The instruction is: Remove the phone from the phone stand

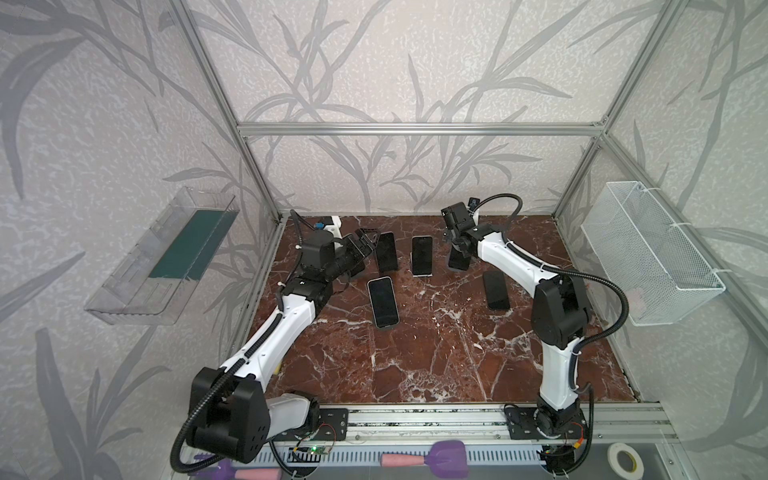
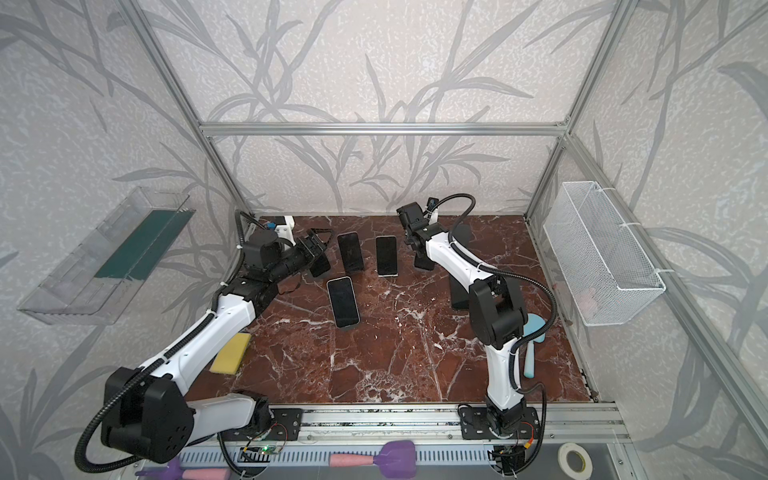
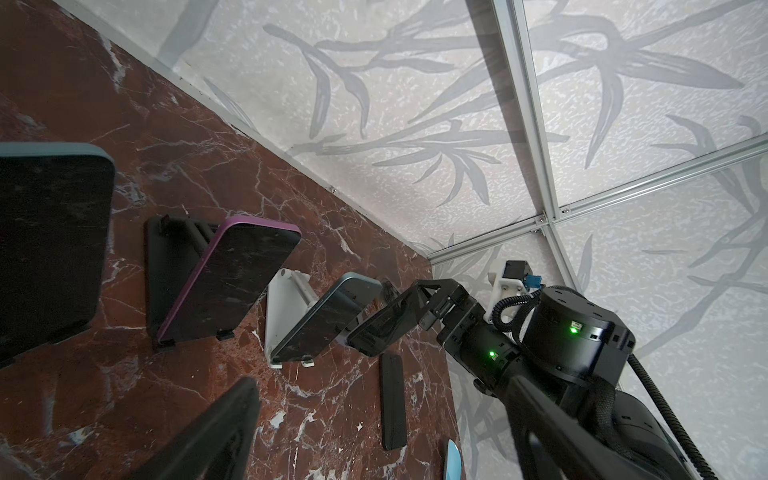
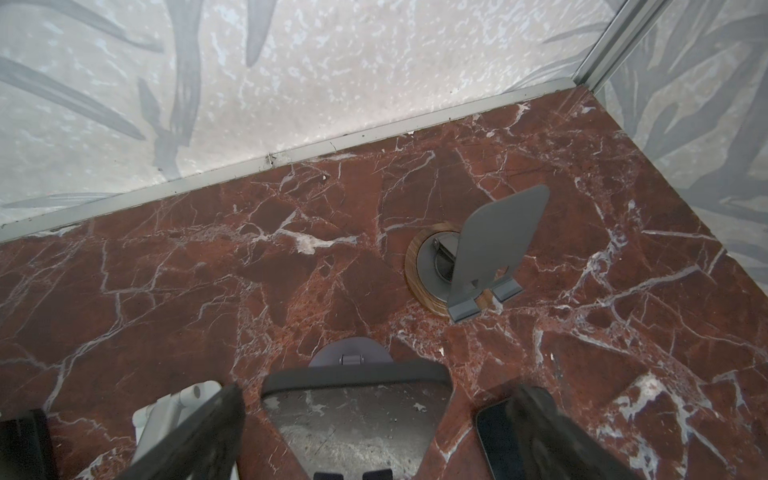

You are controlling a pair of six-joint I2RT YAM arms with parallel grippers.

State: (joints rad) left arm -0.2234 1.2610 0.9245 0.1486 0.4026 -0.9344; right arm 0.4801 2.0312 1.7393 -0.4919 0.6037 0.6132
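Observation:
Several dark phones lean on stands in a row across the back of the marble table. My right gripper (image 4: pixel 374 399) is open and straddles the top of one phone (image 4: pixel 357 415) on its grey stand (image 4: pixel 351 353), with a gap on each side. In both top views that phone (image 1: pixel 459 259) sits under the gripper (image 1: pixel 457 245). My left gripper (image 1: pixel 368 243) is open with nothing between its fingers (image 3: pixel 216 436). It hovers by the leftmost phone (image 2: pixel 320 266). A purple-edged phone (image 3: pixel 228 282) stands on a black stand and a teal-edged phone (image 3: pixel 324 316) on a white stand.
An empty grey stand (image 4: pixel 490 253) on a round wooden base is behind the right gripper. One phone (image 1: pixel 496 290) lies flat; another (image 1: pixel 383 302) leans in front of the row. A yellow sponge (image 2: pixel 230 353), blue brush (image 2: pixel 532 345), clear bin (image 1: pixel 162 257) and wire basket (image 1: pixel 648 257) border the table.

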